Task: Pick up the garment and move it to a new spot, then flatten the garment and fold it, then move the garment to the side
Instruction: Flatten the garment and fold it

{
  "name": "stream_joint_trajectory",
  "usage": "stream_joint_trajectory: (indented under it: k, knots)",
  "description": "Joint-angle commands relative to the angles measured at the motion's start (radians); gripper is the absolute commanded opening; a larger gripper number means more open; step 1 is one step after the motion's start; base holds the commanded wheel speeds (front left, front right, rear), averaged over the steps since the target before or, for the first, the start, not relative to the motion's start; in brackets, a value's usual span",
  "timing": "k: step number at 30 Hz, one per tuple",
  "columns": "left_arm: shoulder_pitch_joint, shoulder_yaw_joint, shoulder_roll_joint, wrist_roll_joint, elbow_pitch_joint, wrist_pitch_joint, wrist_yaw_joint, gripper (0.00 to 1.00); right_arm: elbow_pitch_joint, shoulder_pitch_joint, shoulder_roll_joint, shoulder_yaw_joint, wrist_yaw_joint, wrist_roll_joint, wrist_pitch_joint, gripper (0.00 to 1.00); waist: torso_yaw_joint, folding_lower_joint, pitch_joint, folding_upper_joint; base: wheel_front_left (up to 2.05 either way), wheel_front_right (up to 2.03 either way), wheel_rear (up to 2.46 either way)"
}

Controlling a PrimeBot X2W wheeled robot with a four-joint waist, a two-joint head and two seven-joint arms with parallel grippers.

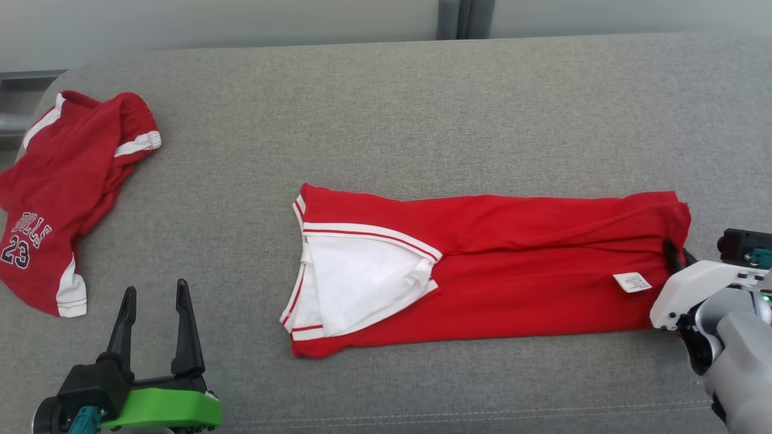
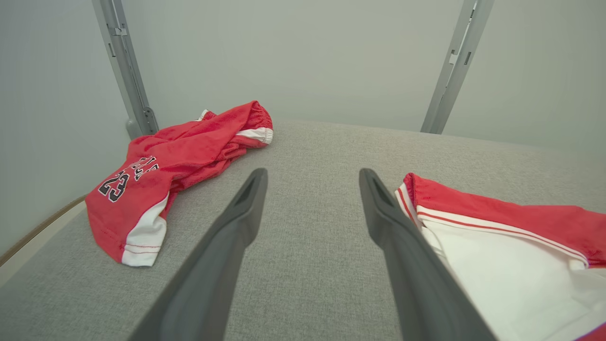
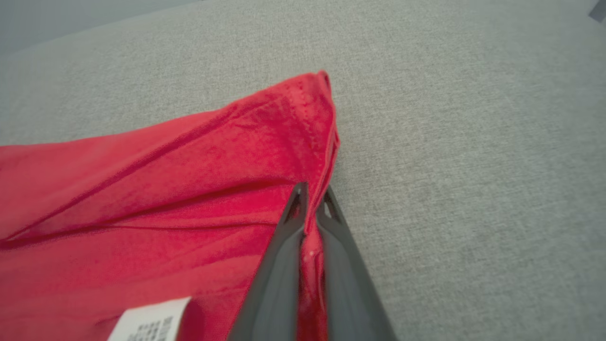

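Up close, the right wrist view shows the right gripper [image 3: 313, 195] pinching the garment's [image 1: 531, 271] hem. The garment lies mid-cushion [image 1: 422, 108], long axis left-right, white-trimmed opening toward the left edge. The left gripper [image 1: 155, 290] is spread near the front-left corner.

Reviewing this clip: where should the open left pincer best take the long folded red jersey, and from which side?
Probably the jersey at its near left corner, the left pincer coming from its own side, low along the cushion: the layers end there in a flat trimmed edge, opposite the hem the right pincer pinches.
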Motion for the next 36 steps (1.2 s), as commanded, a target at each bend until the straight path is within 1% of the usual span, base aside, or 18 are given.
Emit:
stream_joint_trajectory:
  k: [1,6,9,11,15,19,20,23,27,30,36]
  knots:
    - [-0.011,0.002,0.001,-0.007,-0.003,-0.002,-0.002,1.00,0.006,-0.007,-0.015,-0.001,-0.002,0.004,-0.008,0.00,-0.009,0.0000,-0.002,0.0000,0.00,0.00,0.00]
    - [-0.009,-0.003,0.001,-0.010,-0.005,-0.002,0.000,1.00,0.003,-0.021,-0.071,-0.004,-0.002,0.006,-0.012,0.00,-0.034,0.0000,-0.007,0.0000,0.00,0.00,0.00]
    - [-0.007,-0.005,0.001,-0.012,-0.005,-0.002,0.003,1.00,-0.027,-0.027,-0.076,-0.004,-0.002,0.028,-0.013,0.00,-0.046,0.0000,-0.008,0.0000,0.00,0.00,0.00]
    - [-0.004,-0.008,0.001,-0.012,-0.004,-0.002,0.003,1.00,-0.065,-0.023,-0.067,0.006,-0.002,0.060,-0.012,0.00,-0.054,0.0000,-0.008,0.0000,0.00,0.00,0.00]
    - [0.000,-0.004,0.001,-0.013,0.000,-0.002,0.003,1.00,-0.197,0.012,-0.044,0.051,-0.002,0.160,0.029,0.00,-0.067,0.0000,-0.011,0.0000,0.00,0.00,0.00]
    - [-0.004,-0.003,0.001,-0.008,0.005,-0.002,-0.004,1.00,-0.359,0.052,-0.054,0.097,-0.002,0.288,0.084,0.00,-0.073,0.0000,-0.017,0.0000,0.00,0.00,0.00]
    - [-0.005,-0.003,0.001,-0.007,0.008,-0.002,-0.007,1.00,-0.438,0.073,-0.068,0.120,-0.001,0.342,0.111,0.00,-0.073,0.0000,-0.020,0.0000,0.00,0.00,0.00]
    - [-0.008,-0.005,0.001,-0.006,0.013,-0.002,-0.009,1.00,-0.538,0.104,-0.085,0.151,-0.001,0.410,0.143,0.00,-0.070,0.0000,-0.025,0.0000,0.00,0.00,0.00]
    - [-0.005,-0.012,0.001,-0.008,0.015,-0.002,-0.009,1.00,-0.651,0.134,-0.087,0.179,-0.001,0.485,0.167,0.00,-0.062,0.0000,-0.029,0.0000,0.00,0.00,0.00]
    - [-0.007,-0.019,0.001,-0.010,0.016,-0.002,-0.008,1.00,-0.724,0.150,-0.075,0.203,-0.001,0.529,0.183,0.00,-0.051,0.0000,-0.029,0.0000,0.00,0.00,0.00]
    - [-0.025,-0.039,0.002,-0.019,0.026,-0.002,-0.007,1.00,-0.819,0.156,-0.042,0.252,-0.001,0.582,0.210,0.00,-0.024,0.0000,-0.029,0.0000,0.00,0.00,0.00]
